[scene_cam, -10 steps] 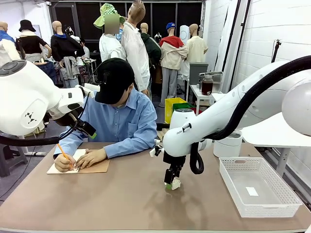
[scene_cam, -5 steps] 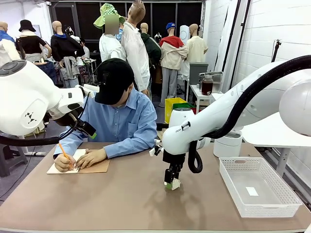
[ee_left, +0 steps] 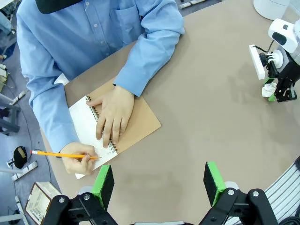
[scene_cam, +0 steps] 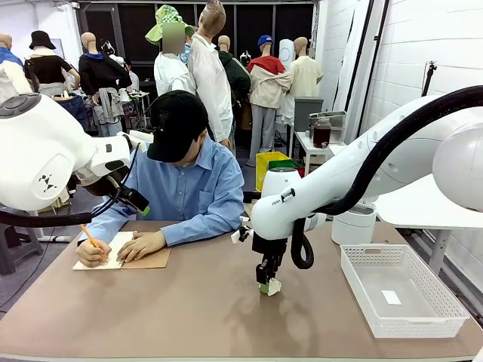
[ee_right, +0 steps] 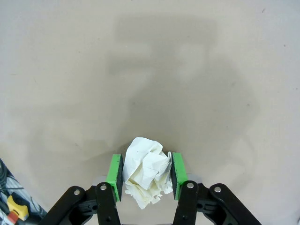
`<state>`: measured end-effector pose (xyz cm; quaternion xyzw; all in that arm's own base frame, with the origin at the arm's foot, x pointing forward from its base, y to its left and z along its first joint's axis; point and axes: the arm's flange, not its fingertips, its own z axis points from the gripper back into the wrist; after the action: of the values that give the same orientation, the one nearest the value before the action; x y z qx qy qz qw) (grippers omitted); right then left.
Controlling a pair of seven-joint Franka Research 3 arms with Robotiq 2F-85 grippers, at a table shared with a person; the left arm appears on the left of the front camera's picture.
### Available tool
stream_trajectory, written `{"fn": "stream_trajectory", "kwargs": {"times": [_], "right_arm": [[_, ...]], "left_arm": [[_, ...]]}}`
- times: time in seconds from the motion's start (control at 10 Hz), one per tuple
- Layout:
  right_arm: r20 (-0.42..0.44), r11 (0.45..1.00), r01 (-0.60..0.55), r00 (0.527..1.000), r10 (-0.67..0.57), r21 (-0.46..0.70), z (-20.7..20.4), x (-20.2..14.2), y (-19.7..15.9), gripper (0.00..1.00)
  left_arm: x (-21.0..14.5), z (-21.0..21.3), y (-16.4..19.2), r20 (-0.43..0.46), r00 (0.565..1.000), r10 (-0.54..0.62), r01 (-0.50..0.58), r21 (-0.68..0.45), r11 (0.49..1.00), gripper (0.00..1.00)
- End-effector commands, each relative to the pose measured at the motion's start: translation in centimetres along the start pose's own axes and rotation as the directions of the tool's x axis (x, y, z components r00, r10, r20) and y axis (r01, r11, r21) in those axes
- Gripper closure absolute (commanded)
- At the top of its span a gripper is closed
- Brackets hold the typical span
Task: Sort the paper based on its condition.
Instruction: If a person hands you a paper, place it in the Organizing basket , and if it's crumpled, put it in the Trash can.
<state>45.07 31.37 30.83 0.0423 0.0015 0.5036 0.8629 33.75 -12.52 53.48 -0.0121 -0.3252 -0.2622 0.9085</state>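
While the right jaws pinch crumpled paper (ee_right: 146,171) near the basket (scene_cam: 415,326), left jaws gape.

- Desk (scene_cam: 181,317): person sits at the far side, left of middle.
- Spiral notebook (scene_cam: 147,260) on far-left desk; one hand (ee_left: 112,115) on it, other hand (ee_left: 77,163) at its edge with a pencil (ee_left: 61,154).
- Right pincer (scene_cam: 266,285) mid-desk, down at the surface, crumpled paper (ee_right: 146,173) between its pads, touching both.
- Basket (scene_cam: 392,328) on right desk, well apart from the notebook; small tag (scene_cam: 391,297) in it.
- Left pincer (ee_left: 158,177) above near-left desk, jaws apart.
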Motion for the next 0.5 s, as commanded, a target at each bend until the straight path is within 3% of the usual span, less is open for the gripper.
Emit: {"fn": "stream_trajectory", "kwargs": {"times": [0.0, 0.3, 0.4], "right_arm": [[-0.022, 1.0, 0.016, 1.0, -0.015, 0.01, -0.11, 0.4, 0.03, 0.5], [-0.04, 0.999, 0.02, 0.999, -0.018, 0.049, 0.02, 0.18, 0.02, 0.5], [-0.022, 0.999, 0.014, 1.0, -0.014, 0.031, 0.18, 0.06, -0.02, 0.69]], "left_arm": [[-0.06, 0.0, 0.04, -0.005, 1.0, 0.001, -0.001, -0.002, 1.0, 0.0], [-0.06, 0.0, 0.04, -0.005, 1.0, 0.001, -0.001, -0.002, 1.0, 0.0], [-0.06, 0.0, 0.04, -0.005, 1.0, 0.001, -0.001, -0.002, 1.0, 0.0]]}}
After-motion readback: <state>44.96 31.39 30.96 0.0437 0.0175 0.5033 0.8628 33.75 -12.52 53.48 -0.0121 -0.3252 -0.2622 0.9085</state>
